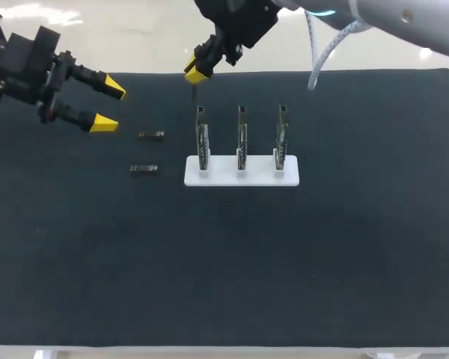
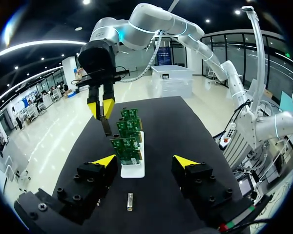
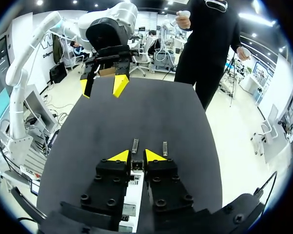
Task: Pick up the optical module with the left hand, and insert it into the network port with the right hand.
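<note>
My right gripper (image 1: pixel 195 70) hangs over the far side of the black mat, above and just left of the leftmost circuit board (image 1: pixel 202 138). It is shut on a small dark optical module (image 1: pixel 193 91) that points down from its yellow tips. In the right wrist view the module (image 3: pixel 136 165) sits pinched between the fingers of that gripper (image 3: pixel 136 157). Two more modules (image 1: pixel 150 135) (image 1: pixel 144 169) lie flat on the mat left of the white stand (image 1: pixel 242 178). My left gripper (image 1: pixel 108 106) hovers open at the far left, holding nothing.
Three green circuit boards (image 2: pixel 127 136) stand upright in a row on the white stand (image 2: pixel 133 170). In the left wrist view one loose module (image 2: pixel 130 202) lies below the open left gripper (image 2: pixel 144 161), with the right gripper (image 2: pixel 101 109) beyond the boards.
</note>
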{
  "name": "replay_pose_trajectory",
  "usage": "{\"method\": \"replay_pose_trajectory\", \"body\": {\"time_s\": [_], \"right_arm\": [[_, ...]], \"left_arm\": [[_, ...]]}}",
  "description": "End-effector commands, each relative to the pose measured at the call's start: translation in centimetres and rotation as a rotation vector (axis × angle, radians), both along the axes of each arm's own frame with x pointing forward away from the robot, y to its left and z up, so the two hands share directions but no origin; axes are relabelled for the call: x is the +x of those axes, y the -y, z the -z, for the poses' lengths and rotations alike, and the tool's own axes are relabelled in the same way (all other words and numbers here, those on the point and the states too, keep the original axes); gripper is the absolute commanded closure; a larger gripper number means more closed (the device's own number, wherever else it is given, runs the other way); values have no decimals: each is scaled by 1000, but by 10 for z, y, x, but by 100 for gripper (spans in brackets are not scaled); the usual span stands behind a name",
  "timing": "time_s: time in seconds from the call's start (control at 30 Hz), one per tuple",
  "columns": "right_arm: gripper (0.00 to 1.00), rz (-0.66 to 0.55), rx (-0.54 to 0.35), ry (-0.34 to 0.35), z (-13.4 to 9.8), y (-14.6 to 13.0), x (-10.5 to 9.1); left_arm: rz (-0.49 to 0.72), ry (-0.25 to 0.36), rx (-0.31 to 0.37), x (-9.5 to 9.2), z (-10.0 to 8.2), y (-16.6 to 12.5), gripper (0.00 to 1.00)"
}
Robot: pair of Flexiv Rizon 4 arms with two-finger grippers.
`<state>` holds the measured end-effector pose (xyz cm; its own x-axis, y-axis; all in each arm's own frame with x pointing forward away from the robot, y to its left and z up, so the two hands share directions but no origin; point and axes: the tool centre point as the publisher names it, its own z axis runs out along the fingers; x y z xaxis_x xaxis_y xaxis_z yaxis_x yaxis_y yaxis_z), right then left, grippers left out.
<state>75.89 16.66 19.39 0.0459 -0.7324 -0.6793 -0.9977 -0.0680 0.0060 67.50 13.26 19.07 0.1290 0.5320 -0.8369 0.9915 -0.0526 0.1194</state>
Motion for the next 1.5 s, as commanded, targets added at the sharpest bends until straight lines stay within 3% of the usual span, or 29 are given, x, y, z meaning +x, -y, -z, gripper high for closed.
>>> {"method": "replay_pose_trajectory", "body": {"time_s": [0.03,1.5], "right_arm": [[100,3,-2,-6,2,1,-1],[100,31,-22,-23,7,8,-14]], "left_arm": [[-3,2,3,-1,0,1,0],[-3,2,3,-1,0,1,0]]}}
